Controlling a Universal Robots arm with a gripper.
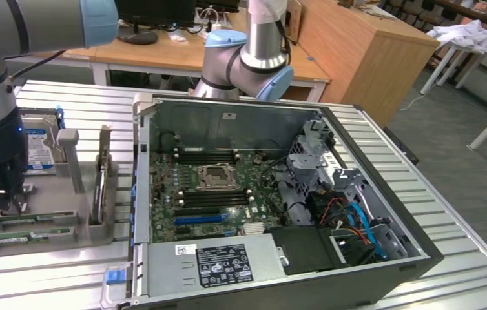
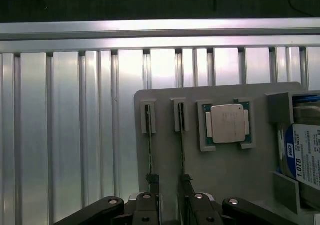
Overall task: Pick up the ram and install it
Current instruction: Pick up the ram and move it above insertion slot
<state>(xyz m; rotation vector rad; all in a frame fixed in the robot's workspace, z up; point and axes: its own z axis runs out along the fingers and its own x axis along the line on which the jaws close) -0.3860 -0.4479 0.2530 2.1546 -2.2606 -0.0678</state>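
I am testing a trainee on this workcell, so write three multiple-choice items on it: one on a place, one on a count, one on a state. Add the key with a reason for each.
1. Where is the hand?
A. Above the grey holder, on the exterior view's left of the computer case
B. Inside the case
C. On the exterior view's right of the case

2. How many ram sticks stand in the holder?
A. One
B. Two
C. Four

3. In what state is the case?
A. Shut by a side panel
B. Stood on end
C. Open, with the motherboard showing

Key: 1 A, the hand hangs over the holder, outside the case. 2 B, the wrist view shows two thin sticks on edge in their slots. 3 C, the board and cables lie bare to the exterior view.
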